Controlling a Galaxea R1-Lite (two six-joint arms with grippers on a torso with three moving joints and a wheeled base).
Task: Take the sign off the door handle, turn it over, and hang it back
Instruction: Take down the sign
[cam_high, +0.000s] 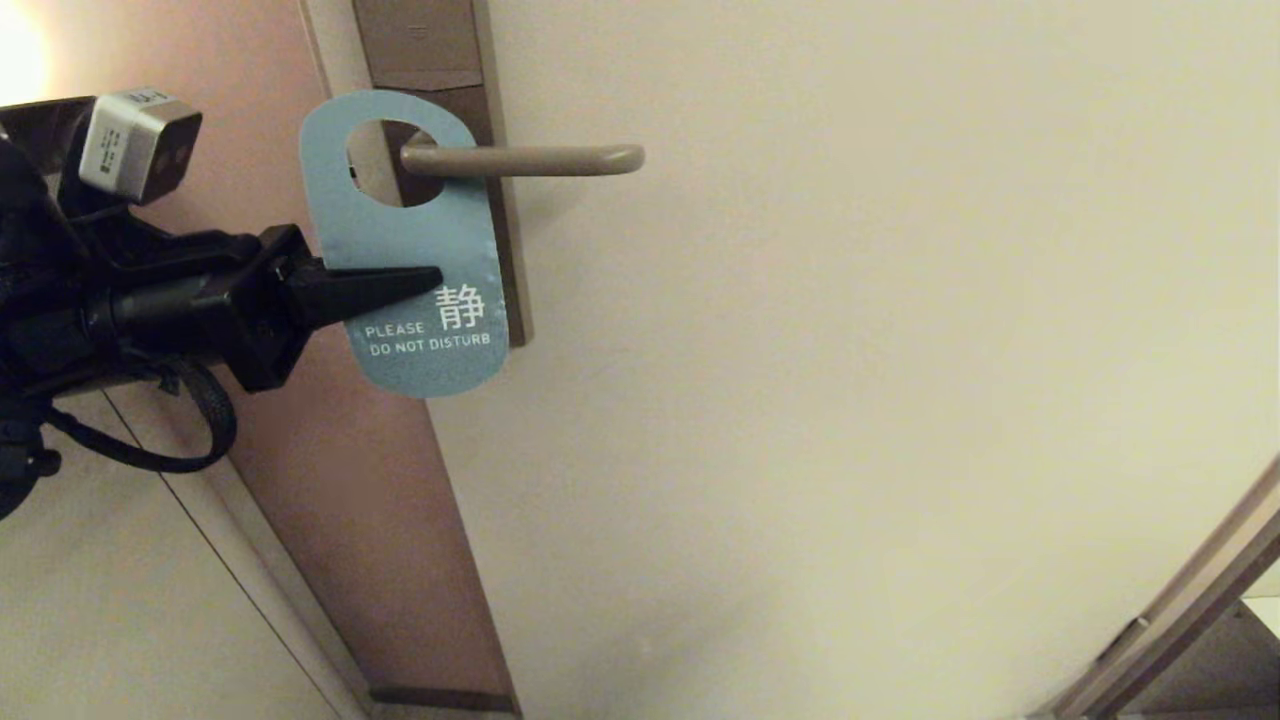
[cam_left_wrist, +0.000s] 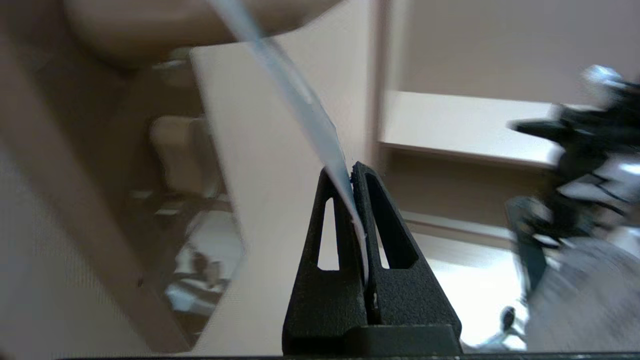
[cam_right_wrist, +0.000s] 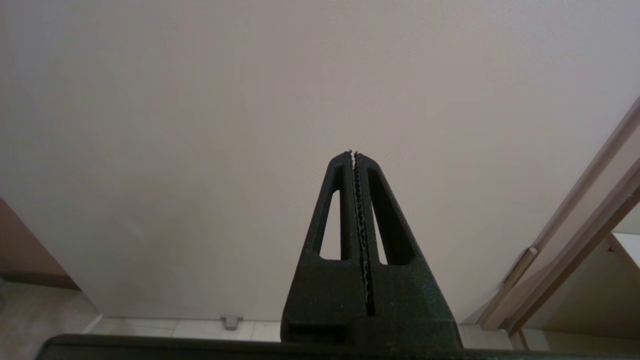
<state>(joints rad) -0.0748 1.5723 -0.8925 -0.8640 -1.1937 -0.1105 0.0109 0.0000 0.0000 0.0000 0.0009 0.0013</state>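
Nearest you, the left hand (cam_high: 425, 280) reached in from the left, its fingers pinched flat on the sign (cam_high: 405, 250). You could see the sign's teal "PLEASE DO NOT DISTURB" face tilted, its oval hole around the door handle (cam_high: 530, 159) against the lock plate (cam_high: 440, 60). Your right hand (cam_right_wrist: 354, 155), fingers pressed together and empty, faced the door (cam_right_wrist: 250, 100).

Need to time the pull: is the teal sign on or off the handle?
On: the teal card sign's oval hole rings the bronze-grey lever handle; left tool shut on it.
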